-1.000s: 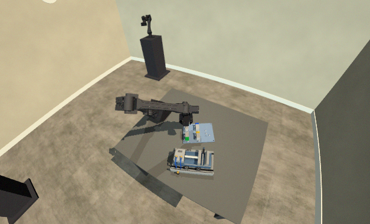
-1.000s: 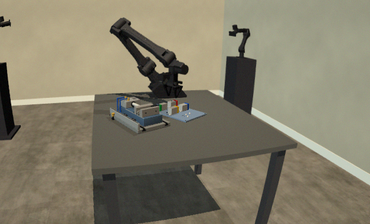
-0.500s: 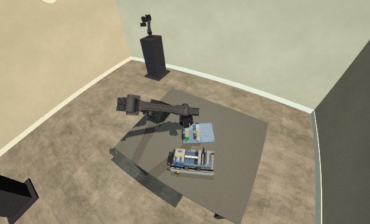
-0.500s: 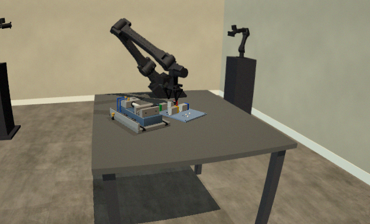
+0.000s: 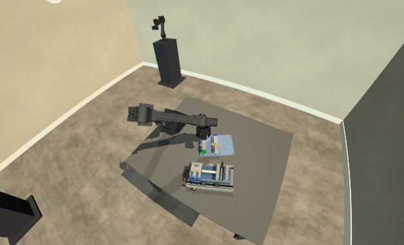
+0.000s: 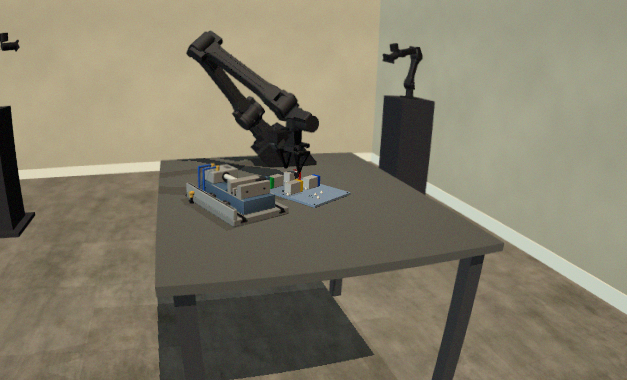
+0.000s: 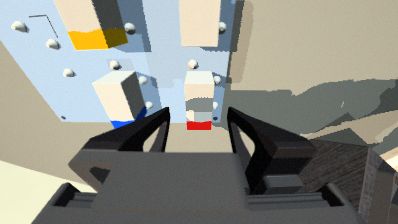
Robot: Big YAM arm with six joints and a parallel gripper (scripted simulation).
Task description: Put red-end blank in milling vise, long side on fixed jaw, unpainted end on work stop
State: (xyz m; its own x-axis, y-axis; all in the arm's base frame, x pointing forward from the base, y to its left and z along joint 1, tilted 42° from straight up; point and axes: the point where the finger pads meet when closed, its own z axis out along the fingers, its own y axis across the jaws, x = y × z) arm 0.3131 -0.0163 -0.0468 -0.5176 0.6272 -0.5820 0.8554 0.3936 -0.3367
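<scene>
The red-ended blank (image 7: 199,92) (image 6: 288,177) lies on the near edge of the blue plate (image 7: 30,60) (image 5: 228,142) (image 6: 333,193); in the top view the gripper largely covers it. My gripper (image 7: 198,112) (image 6: 293,171) is open. Its fingers stand above and to either side of this blank, near the red end, with gaps on both sides in the wrist view. The blue-ended blank (image 7: 115,97) (image 5: 214,138) (image 6: 310,182), yellow-ended blank (image 7: 82,15) (image 5: 216,149) and green-ended blank (image 7: 200,22) (image 5: 203,147) also lie on the plate. The milling vise (image 5: 195,168) (image 6: 258,205) shows no blank between its jaws.
Small white pegs (image 7: 193,64) stand on the plate around the blanks. The blue-ended blank is close to the left finger in the wrist view. Blue hoses (image 5: 192,178) (image 6: 201,177) rise at one end of the vise. A long light rail (image 5: 210,188) (image 6: 211,204) runs along its side.
</scene>
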